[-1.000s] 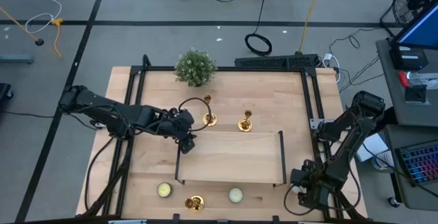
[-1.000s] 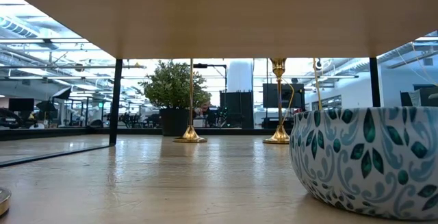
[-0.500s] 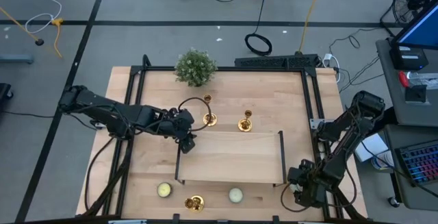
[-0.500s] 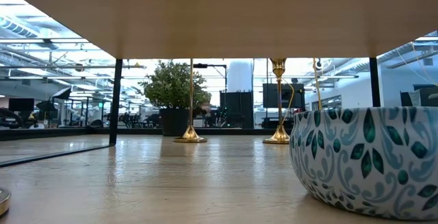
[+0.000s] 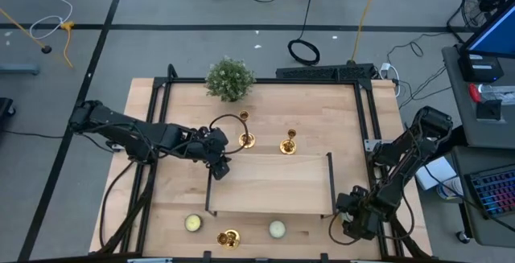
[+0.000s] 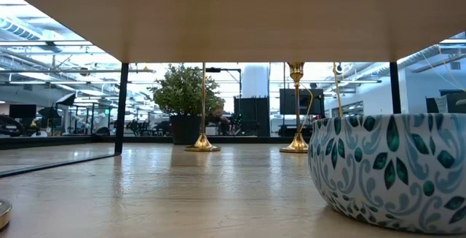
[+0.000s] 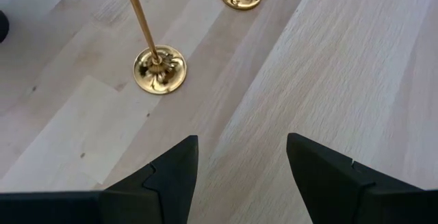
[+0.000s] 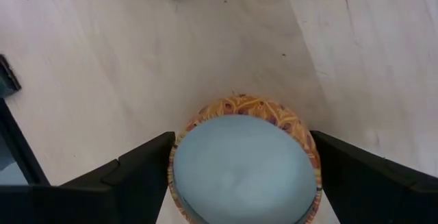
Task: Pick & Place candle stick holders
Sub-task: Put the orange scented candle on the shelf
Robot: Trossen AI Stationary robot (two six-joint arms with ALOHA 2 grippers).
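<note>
Three candle stick holders: two [image 5: 246, 140] [image 5: 287, 145] upright mid-counter behind the raised wooden shelf [image 5: 269, 184], a third [image 5: 228, 238] at the front edge between two round candles [image 5: 193, 223] [image 5: 277, 229]; all polished gold metal, flared round base, thin stem, small cup. Likely rigid, light, top-heavy and slick, so pinch the stem low near the base. Left end effector [image 7: 239, 162] spread and empty, high above the left end of the raised shelf; right end effector [image 8: 239, 176] spread around a round patterned candle tin [image 8: 243, 166] at the counter's [image 5: 185, 118] front right, contact unclear.
</note>
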